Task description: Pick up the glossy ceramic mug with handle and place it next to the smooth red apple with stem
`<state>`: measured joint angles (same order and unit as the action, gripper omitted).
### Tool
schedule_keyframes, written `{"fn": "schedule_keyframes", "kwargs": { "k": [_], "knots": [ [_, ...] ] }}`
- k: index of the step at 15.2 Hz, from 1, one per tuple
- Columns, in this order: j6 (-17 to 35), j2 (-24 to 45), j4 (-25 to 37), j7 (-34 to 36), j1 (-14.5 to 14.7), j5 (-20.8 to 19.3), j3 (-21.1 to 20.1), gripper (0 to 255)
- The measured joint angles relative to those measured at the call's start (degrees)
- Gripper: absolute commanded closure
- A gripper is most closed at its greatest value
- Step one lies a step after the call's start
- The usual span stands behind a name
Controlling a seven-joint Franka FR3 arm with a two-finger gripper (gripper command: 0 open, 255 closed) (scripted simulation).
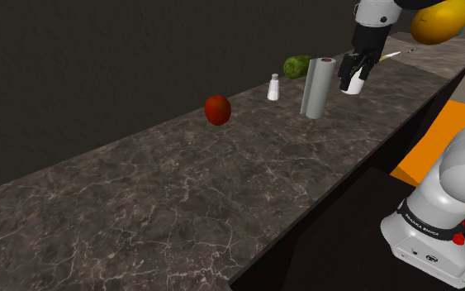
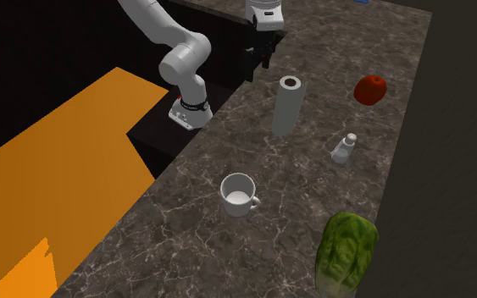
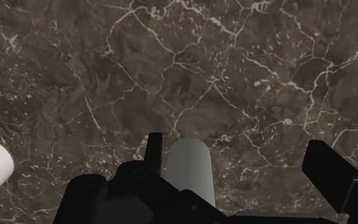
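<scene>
The white mug (image 2: 239,195) stands upright on the dark marble counter (image 2: 313,178), its handle turned toward the lettuce. In the shoulder view the mug (image 1: 353,86) peeks out behind my gripper (image 1: 353,73). The red apple (image 2: 370,89) rests further along the counter, beyond the paper roll, and shows as well in the shoulder view (image 1: 217,109). My gripper (image 2: 261,59) hangs in the air well away from the mug, near the counter's edge. In the wrist view the gripper (image 3: 238,146) is open, its black fingers (image 3: 327,167) far apart, holding nothing.
A tall grey paper roll (image 2: 285,106) stands between the mug and the apple. A white shaker (image 2: 343,149) and a green lettuce (image 2: 346,254) sit nearby. A yellow fruit (image 1: 441,21) and a knife (image 1: 391,55) lie at the counter's far end. Orange floor (image 2: 50,169) lies beside the stand.
</scene>
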<state>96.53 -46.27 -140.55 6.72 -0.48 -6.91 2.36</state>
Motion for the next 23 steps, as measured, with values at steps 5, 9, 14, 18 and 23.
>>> {"fn": "schedule_keyframes", "kwargs": {
  "k": [5,9,14,18,23],
  "knots": [
    [2.45,3.7,1.32,-3.49,-1.37,-2.06,3.74,0],
    [5.3,9.07,3.99,-8.01,-2.81,-4.1,8.41,0],
    [8.9,17.25,8.83,-14.02,-4.05,-5.35,14.35,0],
    [10.64,24.59,14.49,-18.95,-4.46,-4.71,18.68,0],
    [12.49,34.71,22.39,-25.83,-5.09,-1.87,23.87,0]
  ]
}}
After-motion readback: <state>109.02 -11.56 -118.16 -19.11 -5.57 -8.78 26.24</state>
